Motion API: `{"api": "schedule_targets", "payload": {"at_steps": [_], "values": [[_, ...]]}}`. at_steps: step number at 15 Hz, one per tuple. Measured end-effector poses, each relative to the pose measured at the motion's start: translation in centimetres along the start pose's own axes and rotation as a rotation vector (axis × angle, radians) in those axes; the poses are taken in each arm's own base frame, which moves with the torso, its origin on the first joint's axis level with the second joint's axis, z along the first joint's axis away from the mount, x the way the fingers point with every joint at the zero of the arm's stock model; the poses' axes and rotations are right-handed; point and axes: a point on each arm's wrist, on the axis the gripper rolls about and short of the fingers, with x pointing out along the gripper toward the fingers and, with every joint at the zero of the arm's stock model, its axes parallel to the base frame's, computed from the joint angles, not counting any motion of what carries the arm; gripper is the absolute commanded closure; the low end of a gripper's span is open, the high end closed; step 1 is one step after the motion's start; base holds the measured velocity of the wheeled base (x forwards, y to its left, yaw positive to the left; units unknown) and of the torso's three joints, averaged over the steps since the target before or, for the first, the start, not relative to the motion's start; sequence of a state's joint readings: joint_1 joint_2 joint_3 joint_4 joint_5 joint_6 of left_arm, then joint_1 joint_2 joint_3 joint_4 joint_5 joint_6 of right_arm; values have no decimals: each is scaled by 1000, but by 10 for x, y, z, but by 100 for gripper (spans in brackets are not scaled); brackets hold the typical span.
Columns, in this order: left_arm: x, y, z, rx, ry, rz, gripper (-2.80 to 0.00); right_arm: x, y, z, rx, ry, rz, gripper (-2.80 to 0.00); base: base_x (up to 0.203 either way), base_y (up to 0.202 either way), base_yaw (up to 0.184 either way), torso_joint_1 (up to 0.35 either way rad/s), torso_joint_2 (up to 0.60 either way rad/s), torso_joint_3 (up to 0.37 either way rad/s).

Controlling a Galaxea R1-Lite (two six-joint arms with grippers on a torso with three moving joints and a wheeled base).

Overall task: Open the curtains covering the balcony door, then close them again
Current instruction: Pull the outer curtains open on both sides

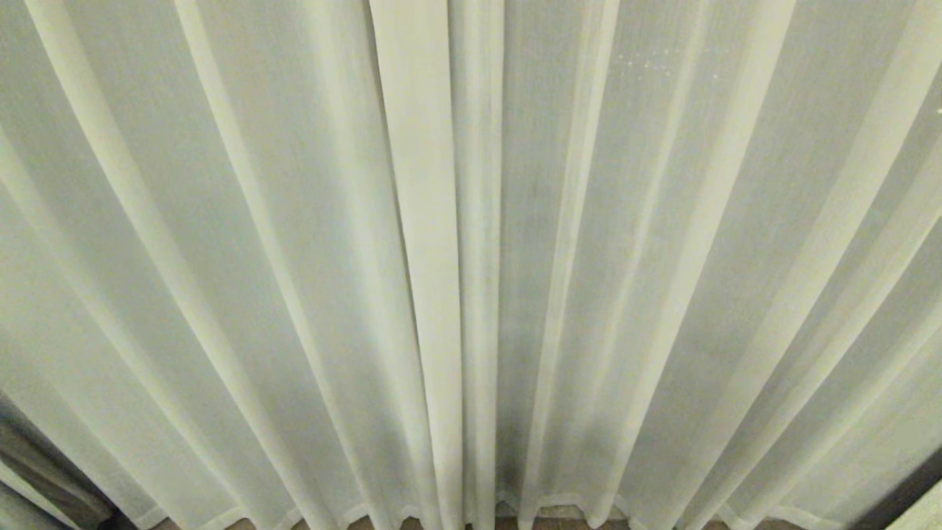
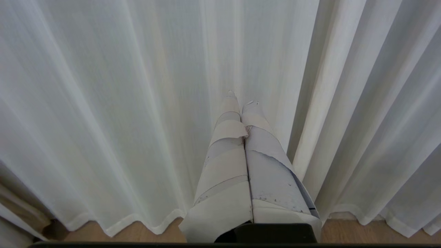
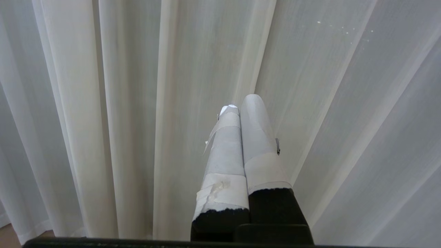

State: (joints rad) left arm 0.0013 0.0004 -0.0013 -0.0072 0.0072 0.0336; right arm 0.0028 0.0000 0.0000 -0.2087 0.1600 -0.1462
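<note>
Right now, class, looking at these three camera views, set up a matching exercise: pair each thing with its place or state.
Things:
1. curtains
2. left gripper
3. right gripper
4. wooden floor

States:
A. shut, tape peeling, beside a deep fold
B. drawn closed across the whole head view
C. a strip showing beneath the scalloped hem
D. shut, black base showing below the tape wrap

Pairs: 1-B, 2-A, 3-D, 4-C

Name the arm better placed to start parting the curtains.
Probably the left: the left gripper, shut and empty, points beside the curtains' overlapping edge. The right gripper faces plain pleats.
</note>
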Motion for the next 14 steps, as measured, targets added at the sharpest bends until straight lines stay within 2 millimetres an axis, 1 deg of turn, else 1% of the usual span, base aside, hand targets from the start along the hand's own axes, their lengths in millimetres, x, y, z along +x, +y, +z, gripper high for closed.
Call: {"api": "schedule_targets", "payload": {"at_steps": [8,14], "values": [[0,0,0,0,0,0,0,0,0,-1,4,5,1,0,0,0,0,0,0,0],[0,0,0,0,0,0,0,0,-1,-5,63,50,-86,0,0,0,0,0,0,0]]}}
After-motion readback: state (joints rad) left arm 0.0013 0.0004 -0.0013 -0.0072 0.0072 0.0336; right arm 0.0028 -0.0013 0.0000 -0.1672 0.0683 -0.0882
